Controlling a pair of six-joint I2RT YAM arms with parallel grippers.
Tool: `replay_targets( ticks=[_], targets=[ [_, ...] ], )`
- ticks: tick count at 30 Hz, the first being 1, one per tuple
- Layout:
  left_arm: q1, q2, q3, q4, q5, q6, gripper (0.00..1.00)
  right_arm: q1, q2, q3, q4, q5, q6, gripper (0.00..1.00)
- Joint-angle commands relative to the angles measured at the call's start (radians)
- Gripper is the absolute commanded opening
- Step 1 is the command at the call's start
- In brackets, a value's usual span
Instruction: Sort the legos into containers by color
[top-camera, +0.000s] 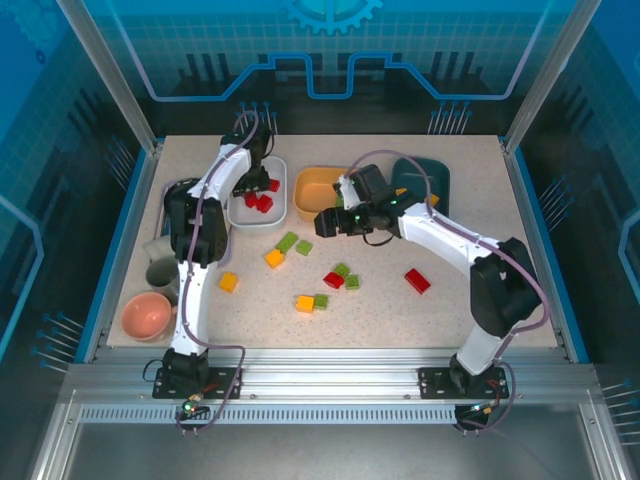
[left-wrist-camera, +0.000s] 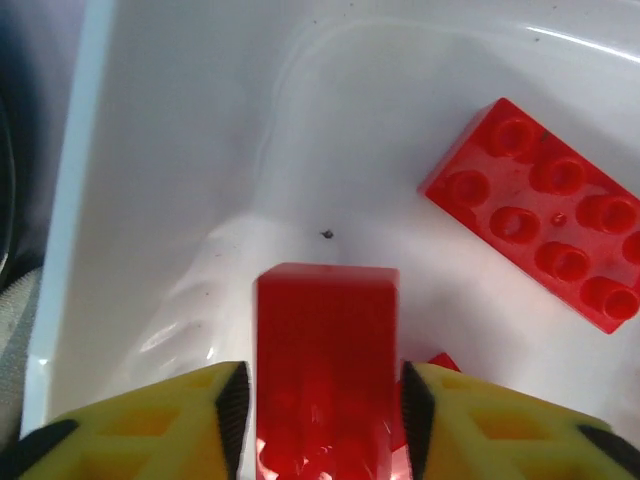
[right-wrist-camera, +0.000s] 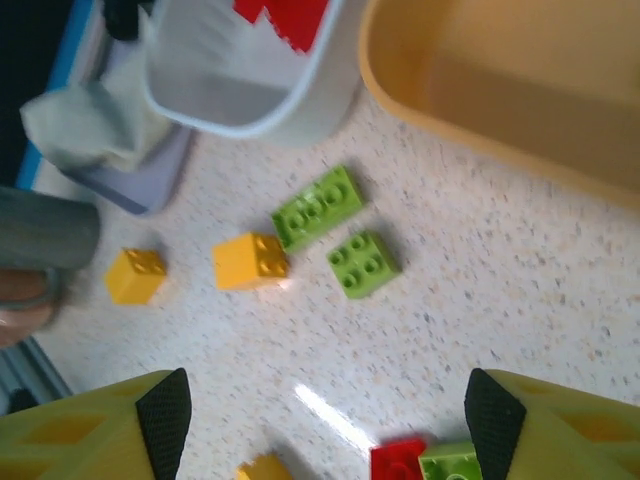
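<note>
My left claw (left-wrist-camera: 320, 405), half open, flanks a red brick (left-wrist-camera: 327, 340) in the white bowl (left-wrist-camera: 160, 150), near a bigger red brick (left-wrist-camera: 540, 210); my right claw (right-wrist-camera: 327, 410) gapes wide.

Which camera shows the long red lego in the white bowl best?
The left wrist view: the long red lego is close, its studs clear. From the top, the red legos in the white bowl look tiny. The right wrist view catches a red edge there.

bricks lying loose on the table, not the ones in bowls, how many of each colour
green bricks: 5
yellow bricks: 3
red bricks: 2
total: 10
</note>
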Motion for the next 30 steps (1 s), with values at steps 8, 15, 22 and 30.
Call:
replay_targets(
  ticks=[8,15,22,30],
  targets=[
    [-0.007,-0.193,-0.106,0.012,0.087,-0.06,0.76,0.174,0.252,0.226,-0.229,0.227,-0.227,0.74],
    [-0.012,-0.597,-0.571,0.242,0.316,-0.255,0.84,0.227,0.463,0.419,-0.355,0.391,-0.362,0.73],
    [-0.057,-0.964,-0.976,0.327,0.39,-0.355,0.84,0.228,0.571,0.523,-0.365,0.429,-0.392,0.72],
    [-0.12,-1.359,-1.333,0.383,0.455,-0.488,0.85,0.22,0.672,0.638,-0.417,0.408,-0.39,0.49]
  ],
)
